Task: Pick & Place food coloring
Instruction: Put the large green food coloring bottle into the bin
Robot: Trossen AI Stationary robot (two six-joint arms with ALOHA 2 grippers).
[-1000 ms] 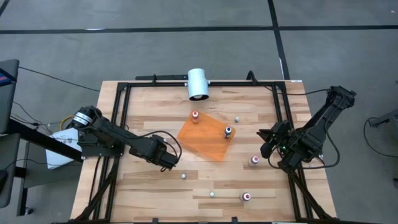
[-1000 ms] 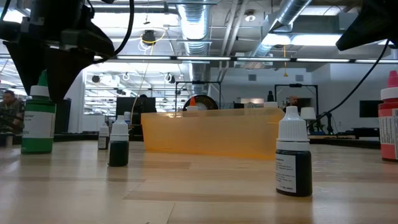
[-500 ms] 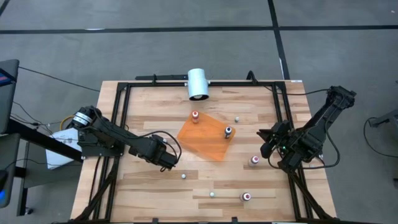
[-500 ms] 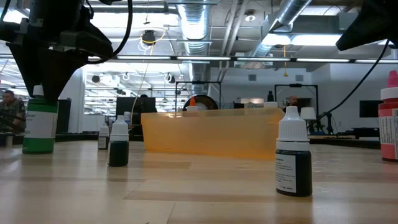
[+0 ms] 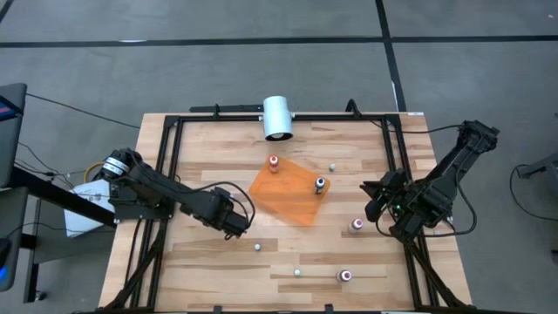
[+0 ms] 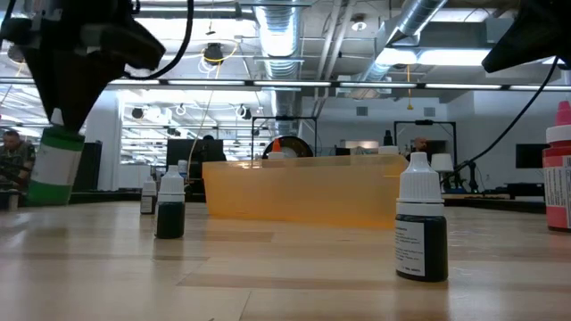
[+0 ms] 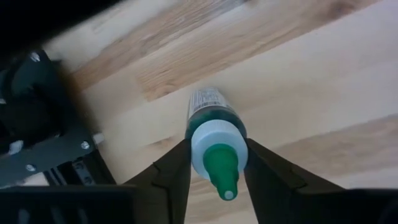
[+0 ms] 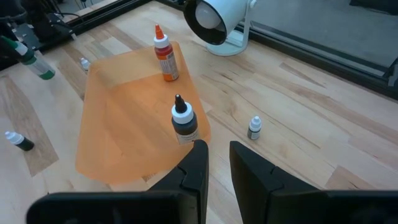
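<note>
- Gripping a green-capped food coloring bottle (image 7: 216, 140) between both dark fingers (image 7: 171, 171), left gripper (image 5: 235, 221) over the left half of the wooden table (image 5: 349, 153), just off the lower-left edge of the orange bin (image 5: 288, 194).
- Tilted and clear of the tabletop in the low view, same green bottle (image 6: 52, 168), white collar and green tip pointing up into the gripper (image 6: 64, 105).
- Pinched at the white collar in the left wrist view, green liquid and label showing below the fingers, bare wood grain underneath.
- Waiting at the right side of the table, right gripper (image 5: 377, 199), fingers (image 8: 194, 163) a little apart with nothing between them.
- Standing upright in the orange bin (image 8: 134, 124): a red-orange bottle (image 8: 165, 55) near the far corner and a dark bottle with a black tip (image 8: 183, 122) near the right edge.
- Resting on bare wood beyond the bin, a tiny white-capped bottle (image 5: 331, 166); closer to the right gripper, a pink-topped bottle (image 5: 356, 225).
- Sitting along the near edge of the table: another pink-topped bottle (image 5: 344, 276), a small pale-capped one (image 5: 296, 272), and one more (image 5: 257, 247) just below the left gripper.
- Standing on its base at the far edge of the table, large white lamp (image 5: 277, 117) with its open end facing the bin.
</note>
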